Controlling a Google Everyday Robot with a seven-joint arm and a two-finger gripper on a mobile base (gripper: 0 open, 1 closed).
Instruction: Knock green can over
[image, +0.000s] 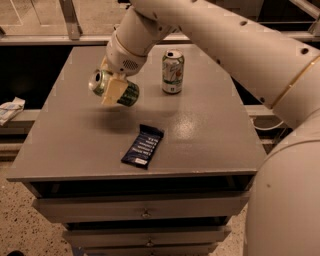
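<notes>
The green can (112, 89) is held tipped on its side in the air, silver top pointing left, a little above the left middle of the grey table (200, 130). My gripper (114, 87) is shut on the green can, with a cream fingertip (111, 93) across its body. The white arm reaches in from the upper right.
A white and silver can with green and red markings (173, 71) stands upright at the back middle of the table. A dark blue snack packet (143, 145) lies flat near the front edge. Drawers sit below the tabletop. A rail runs behind the table.
</notes>
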